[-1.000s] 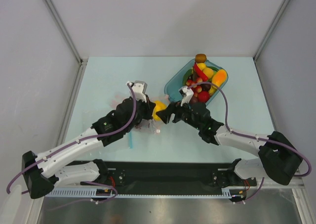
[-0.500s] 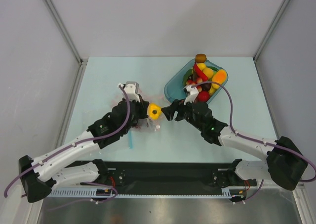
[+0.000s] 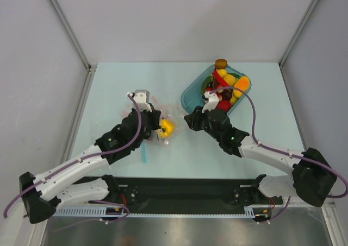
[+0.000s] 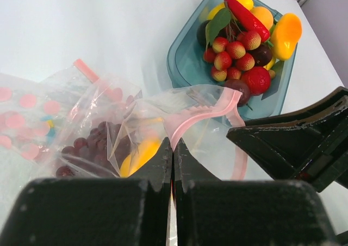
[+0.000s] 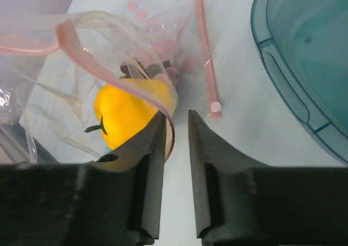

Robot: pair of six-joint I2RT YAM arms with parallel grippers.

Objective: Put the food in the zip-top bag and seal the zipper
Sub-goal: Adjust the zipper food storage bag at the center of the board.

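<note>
Left end effector point(image 4: 173, 146) pinches the zip-top bag point(image 4: 125, 110); right end effector point(image 5: 178, 121), nearly shut, still closing, beside it.

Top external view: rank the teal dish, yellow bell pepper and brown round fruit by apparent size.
1. teal dish, clearly largest
2. yellow bell pepper
3. brown round fruit, at the dish's far rim
The last two look close; the pepper is partly hidden, so their order is unsure.
</note>
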